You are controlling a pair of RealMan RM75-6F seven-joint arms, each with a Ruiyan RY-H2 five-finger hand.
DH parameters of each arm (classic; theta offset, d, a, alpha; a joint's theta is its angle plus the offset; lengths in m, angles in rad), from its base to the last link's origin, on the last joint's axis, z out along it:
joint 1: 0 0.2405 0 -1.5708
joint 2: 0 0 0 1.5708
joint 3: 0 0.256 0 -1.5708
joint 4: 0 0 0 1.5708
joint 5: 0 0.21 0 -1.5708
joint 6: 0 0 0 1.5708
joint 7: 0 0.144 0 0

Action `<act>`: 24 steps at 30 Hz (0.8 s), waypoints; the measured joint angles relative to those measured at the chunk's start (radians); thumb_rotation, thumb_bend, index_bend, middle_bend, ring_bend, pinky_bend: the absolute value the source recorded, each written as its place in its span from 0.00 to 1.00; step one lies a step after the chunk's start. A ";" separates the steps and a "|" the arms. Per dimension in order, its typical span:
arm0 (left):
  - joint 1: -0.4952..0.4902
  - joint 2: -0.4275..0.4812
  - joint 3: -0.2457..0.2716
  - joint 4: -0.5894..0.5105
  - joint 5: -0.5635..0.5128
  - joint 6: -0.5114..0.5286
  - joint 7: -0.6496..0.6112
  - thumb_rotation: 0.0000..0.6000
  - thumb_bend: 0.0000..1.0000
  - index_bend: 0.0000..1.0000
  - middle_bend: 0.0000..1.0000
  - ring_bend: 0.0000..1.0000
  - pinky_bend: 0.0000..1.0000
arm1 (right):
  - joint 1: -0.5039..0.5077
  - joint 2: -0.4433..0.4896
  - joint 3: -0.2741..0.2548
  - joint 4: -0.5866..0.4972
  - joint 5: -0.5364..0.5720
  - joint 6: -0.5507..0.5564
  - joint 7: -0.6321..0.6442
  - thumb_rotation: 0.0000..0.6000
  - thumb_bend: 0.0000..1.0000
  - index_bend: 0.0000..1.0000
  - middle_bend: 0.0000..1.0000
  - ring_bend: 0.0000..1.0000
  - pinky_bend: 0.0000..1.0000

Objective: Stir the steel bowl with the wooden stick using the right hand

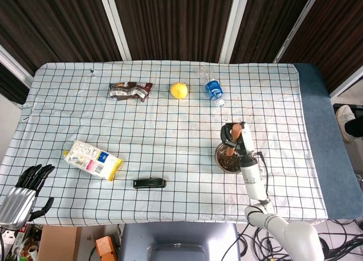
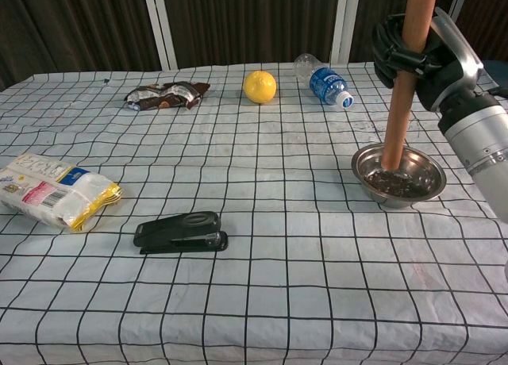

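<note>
The steel bowl (image 2: 401, 176) (image 1: 227, 159) stands on the checked cloth at the right, with dark bits inside. My right hand (image 2: 413, 51) (image 1: 233, 137) grips the wooden stick (image 2: 403, 87) (image 1: 231, 140) near its upper part. The stick stands nearly upright, tilted slightly, and its lower end is down in the left side of the bowl. My left hand (image 1: 25, 187) hangs off the table's front left corner with its fingers spread and nothing in it; the chest view does not show it.
A black stapler (image 2: 181, 232) lies near the front middle and a snack bag (image 2: 55, 190) at the left. At the back lie a brown wrapper (image 2: 167, 95), a yellow fruit (image 2: 259, 86) and a water bottle on its side (image 2: 323, 82).
</note>
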State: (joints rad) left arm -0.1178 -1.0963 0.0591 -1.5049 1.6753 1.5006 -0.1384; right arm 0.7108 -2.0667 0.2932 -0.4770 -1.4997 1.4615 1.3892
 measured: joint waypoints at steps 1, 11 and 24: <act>0.001 0.000 0.000 0.000 0.001 0.002 0.000 1.00 0.39 0.00 0.08 0.00 0.08 | -0.013 -0.001 -0.009 -0.003 -0.002 0.009 0.010 1.00 0.73 1.00 1.00 1.00 1.00; 0.001 0.001 0.002 0.001 0.003 0.002 -0.003 1.00 0.39 0.00 0.08 0.00 0.08 | -0.064 -0.030 -0.038 0.008 0.019 -0.002 0.094 1.00 0.73 1.00 1.00 1.00 1.00; 0.002 0.003 0.006 0.002 0.009 0.007 -0.009 1.00 0.39 0.00 0.08 0.00 0.08 | -0.071 -0.051 -0.054 0.051 0.026 -0.012 0.127 1.00 0.73 1.00 1.00 1.00 1.00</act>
State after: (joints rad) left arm -0.1162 -1.0931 0.0647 -1.5033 1.6844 1.5072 -0.1474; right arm 0.6394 -2.1181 0.2389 -0.4255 -1.4733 1.4496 1.5158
